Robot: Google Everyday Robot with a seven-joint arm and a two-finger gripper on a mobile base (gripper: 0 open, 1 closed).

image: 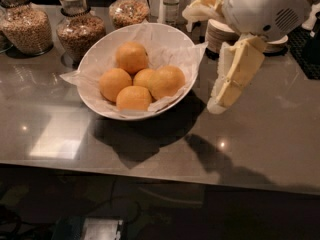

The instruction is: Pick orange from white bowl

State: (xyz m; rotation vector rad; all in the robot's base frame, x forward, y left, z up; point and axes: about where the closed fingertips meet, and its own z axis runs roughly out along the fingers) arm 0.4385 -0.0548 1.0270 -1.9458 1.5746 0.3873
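The gripper [219, 102] is hanging tip-down just beside the right rim of the white bowl [107, 111], above the counter [280, 124]; it is open; the orange [167, 81] is lying at the bowl's right side, touching the smaller fruits [133, 98]. I think the approach is asking for a rise over the rim, then a straight descent, without catching the crinkled paper [200, 51].

Glossy grey countertop [260, 134], dim room
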